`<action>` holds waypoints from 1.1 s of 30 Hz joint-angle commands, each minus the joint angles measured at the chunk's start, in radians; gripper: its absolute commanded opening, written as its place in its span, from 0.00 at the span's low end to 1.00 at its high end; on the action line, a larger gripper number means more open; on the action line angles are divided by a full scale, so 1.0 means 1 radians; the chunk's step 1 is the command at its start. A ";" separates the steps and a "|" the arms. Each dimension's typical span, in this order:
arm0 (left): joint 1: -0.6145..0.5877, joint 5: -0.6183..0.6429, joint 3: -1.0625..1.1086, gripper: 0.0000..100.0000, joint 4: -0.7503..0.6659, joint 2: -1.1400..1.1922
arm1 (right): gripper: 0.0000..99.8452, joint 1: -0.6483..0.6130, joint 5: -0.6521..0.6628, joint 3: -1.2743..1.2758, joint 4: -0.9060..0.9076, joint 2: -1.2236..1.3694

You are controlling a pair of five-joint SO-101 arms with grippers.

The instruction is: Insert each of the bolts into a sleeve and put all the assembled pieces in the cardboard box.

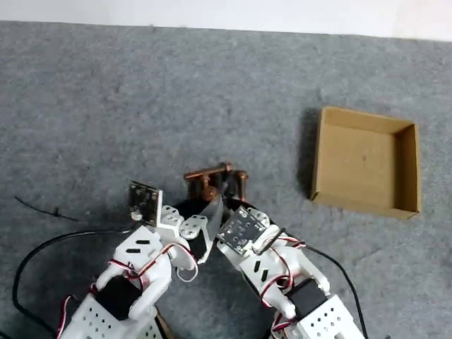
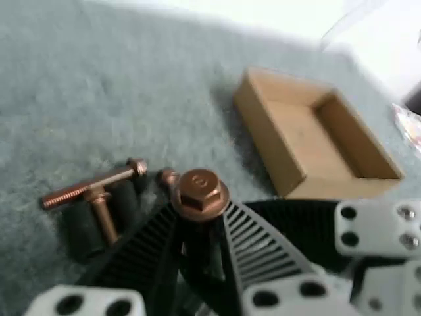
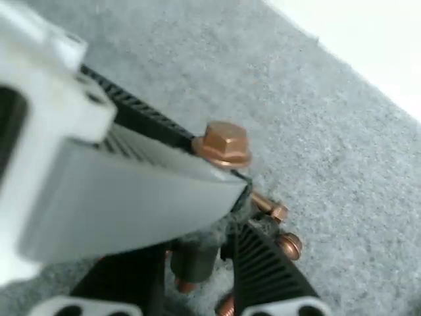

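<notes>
Grey carpet (image 1: 141, 106) runs under both my arms. My left gripper (image 2: 200, 217) pinches a copper bolt (image 2: 200, 189) just under its hex head, jaws pressed onto the shank. Just beneath those jaws, my right gripper (image 3: 200, 266) has a dark sleeve (image 3: 193, 253) between its fingers, jaws closed against it as far as I can see. A copper tip pokes out below the sleeve. Just beyond both sets of jaws lie the loose bolts (image 2: 89, 189) and sleeves (image 2: 82, 234), bunched together and touching. The cardboard box (image 1: 408, 169) sits well apart, out past my right jaws.
</notes>
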 commanded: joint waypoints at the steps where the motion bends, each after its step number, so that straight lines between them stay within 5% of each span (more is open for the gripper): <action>1: -0.010 -0.012 0.015 0.00 0.048 0.001 | 0.01 0.048 -0.026 0.116 -0.025 -0.008; 9: -0.019 -0.014 0.015 0.03 0.041 -0.001 | 0.01 0.105 -0.107 0.104 -0.025 -0.008; 18: -0.136 0.178 -0.031 0.47 0.046 -0.002 | 0.01 0.105 -0.107 0.104 -0.025 -0.008; 25: -0.478 0.423 -0.168 0.45 0.063 -0.002 | 0.01 0.117 -0.107 0.104 -0.025 -0.008; 33: -0.498 0.427 -0.165 0.36 0.063 -0.002 | 0.01 0.259 -0.115 0.108 -0.128 -0.008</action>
